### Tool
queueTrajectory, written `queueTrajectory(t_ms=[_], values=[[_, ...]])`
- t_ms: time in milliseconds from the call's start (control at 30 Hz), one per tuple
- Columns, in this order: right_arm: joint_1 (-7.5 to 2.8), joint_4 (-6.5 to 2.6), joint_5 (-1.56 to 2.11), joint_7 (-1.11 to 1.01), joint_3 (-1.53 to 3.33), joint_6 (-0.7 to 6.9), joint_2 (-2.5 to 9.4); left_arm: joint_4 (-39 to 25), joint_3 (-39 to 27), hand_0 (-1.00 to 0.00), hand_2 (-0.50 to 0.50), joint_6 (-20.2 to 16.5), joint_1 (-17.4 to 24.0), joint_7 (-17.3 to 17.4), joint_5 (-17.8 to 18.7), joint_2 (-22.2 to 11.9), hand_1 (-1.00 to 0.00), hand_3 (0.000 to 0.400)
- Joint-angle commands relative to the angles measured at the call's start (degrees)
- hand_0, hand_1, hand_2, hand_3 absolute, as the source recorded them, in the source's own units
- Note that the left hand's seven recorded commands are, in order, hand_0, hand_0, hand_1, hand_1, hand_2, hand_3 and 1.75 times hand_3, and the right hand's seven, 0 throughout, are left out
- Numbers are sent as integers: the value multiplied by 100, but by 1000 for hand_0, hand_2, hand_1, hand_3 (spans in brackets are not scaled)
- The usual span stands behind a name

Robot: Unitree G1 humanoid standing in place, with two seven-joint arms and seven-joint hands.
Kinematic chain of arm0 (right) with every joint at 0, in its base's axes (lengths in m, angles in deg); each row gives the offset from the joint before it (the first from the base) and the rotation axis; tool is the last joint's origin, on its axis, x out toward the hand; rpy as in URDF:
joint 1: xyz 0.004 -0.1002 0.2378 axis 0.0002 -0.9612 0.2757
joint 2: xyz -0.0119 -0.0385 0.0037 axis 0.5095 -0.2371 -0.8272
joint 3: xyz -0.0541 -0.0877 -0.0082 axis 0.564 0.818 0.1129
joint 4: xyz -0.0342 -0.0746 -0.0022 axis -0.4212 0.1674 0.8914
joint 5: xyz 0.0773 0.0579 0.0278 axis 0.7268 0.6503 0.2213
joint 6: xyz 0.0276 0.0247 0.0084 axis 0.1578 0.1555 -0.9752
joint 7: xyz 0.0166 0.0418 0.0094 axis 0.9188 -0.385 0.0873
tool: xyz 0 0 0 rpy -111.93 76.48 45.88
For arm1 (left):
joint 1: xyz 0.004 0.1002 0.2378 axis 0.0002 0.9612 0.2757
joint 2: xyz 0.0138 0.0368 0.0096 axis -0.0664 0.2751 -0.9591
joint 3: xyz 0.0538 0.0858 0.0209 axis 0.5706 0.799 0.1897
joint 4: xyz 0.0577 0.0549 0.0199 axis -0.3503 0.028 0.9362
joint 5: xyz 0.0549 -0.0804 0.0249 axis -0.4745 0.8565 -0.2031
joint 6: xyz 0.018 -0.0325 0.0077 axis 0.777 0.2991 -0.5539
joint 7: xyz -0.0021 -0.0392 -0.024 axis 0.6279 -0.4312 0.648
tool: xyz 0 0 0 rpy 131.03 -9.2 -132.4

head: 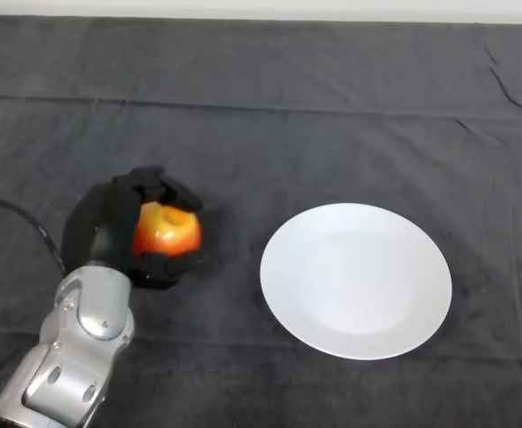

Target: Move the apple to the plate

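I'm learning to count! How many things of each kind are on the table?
Apple: 1, held in the robot hand
Plate: 1, white, nothing on it
Total: 2 things on the cloth

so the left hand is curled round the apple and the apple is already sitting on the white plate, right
Not quite. The left hand is curled round the apple, but the apple is not on the white plate. The head view shows it in the hand to the left of the plate, over the dark cloth, with a gap of cloth between them.
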Motion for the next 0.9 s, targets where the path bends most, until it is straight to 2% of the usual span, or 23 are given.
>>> queueTrajectory(t_ms=[33,167,300,900], values=[[-103,57,53,31,-96,-8,-121,-353,98,-1000,0,-109,174,29,-226,-194,-1000,400],[-103,56,54,31,-96,-7,-122,-796,216,-1000,0,-198,254,-29,-357,-166,-1000,400],[-103,55,54,31,-96,-7,-122,-952,335,-1000,0,-105,300,-106,-445,-149,-1000,400],[-102,50,57,28,-95,-7,-125,-809,729,-1000,0,296,233,-194,-515,-79,-1000,400]])
